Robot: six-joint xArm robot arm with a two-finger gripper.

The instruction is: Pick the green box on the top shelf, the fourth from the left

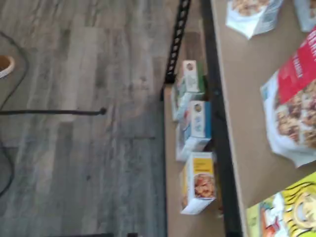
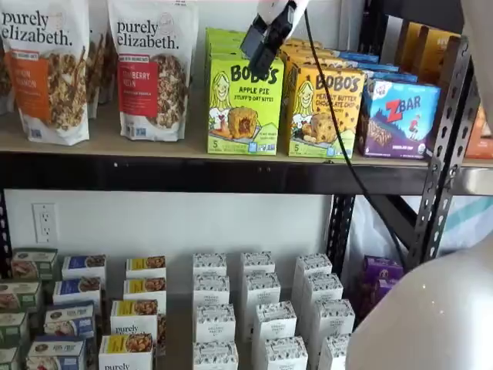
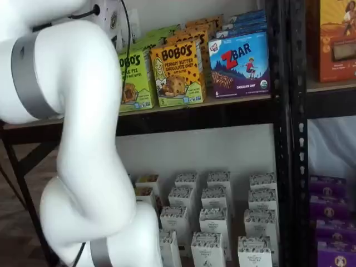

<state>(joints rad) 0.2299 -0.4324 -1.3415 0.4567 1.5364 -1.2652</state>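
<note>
The green box (image 2: 245, 104) stands upright at the front of the top shelf (image 2: 115, 148), between a granola bag and a yellow-orange box. It also shows in a shelf view (image 3: 136, 80), half hidden behind my arm. In the wrist view one corner of it (image 1: 286, 212) shows with the cartoon girl. My gripper (image 2: 259, 52) hangs from above, its black fingers just in front of the green box's upper edge. The fingers show as one dark shape with no plain gap. Nothing is held.
A yellow-orange Bobo's box (image 2: 322, 112) and a blue ZBar box (image 2: 397, 119) stand right of the green box. Purely Elizabeth bags (image 2: 150, 69) stand left of it. A black upright (image 2: 443, 154) is at the right. Small boxes (image 2: 216, 320) fill the lower shelf. My white arm (image 3: 83, 139) blocks one view's left side.
</note>
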